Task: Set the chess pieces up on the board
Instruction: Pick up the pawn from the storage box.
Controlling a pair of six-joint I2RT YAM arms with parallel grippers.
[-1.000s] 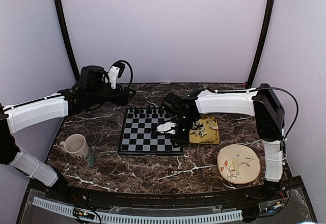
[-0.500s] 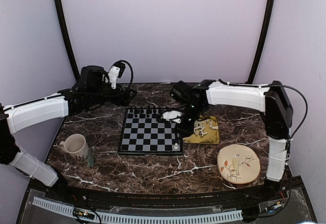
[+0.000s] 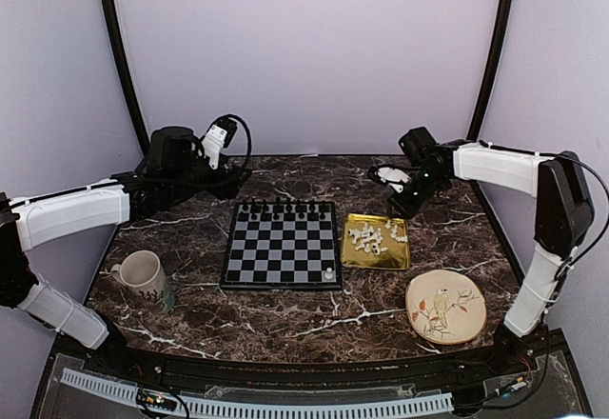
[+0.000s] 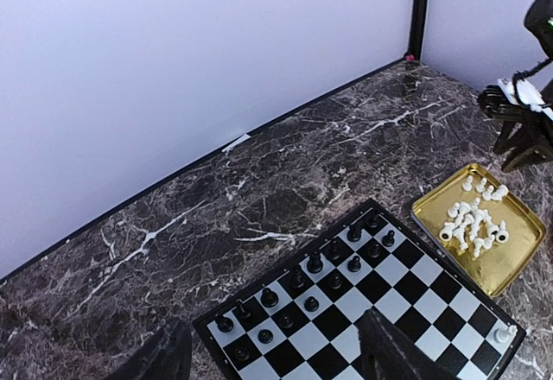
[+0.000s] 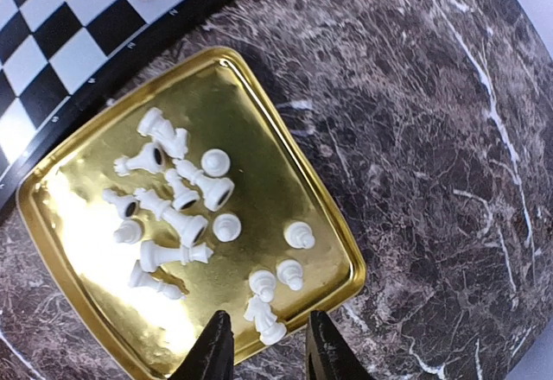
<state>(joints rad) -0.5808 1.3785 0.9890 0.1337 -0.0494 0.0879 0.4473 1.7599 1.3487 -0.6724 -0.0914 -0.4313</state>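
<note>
The board point(image 3: 282, 248) lies mid-table with black chessmen along its far rows point(image 3: 276, 209). One white chess piece point(image 3: 329, 272) stands on its near right corner square, also in the left wrist view point(image 4: 501, 334). The other white chess pieces point(image 5: 173, 199) lie jumbled in the gold tray point(image 5: 346, 250) right of the board point(image 3: 377, 259). My right gripper point(image 5: 266, 354) is open and empty, hovering above the tray's edge; it sits behind the tray in the top view point(image 3: 401, 207). My left gripper point(image 4: 276, 367) is open wide and empty, high over the board's far left point(image 3: 233, 183).
A cream mug point(image 3: 143, 271) stands left of the board near the front. A round bird-painted plate point(image 3: 445, 307) lies at the front right. Purple walls close in the back and sides of the marble table point(image 3: 285, 309).
My right gripper left a white piece on the board's near right corner, then rose and swung back and right to behind the tray. The left arm barely moved.
</note>
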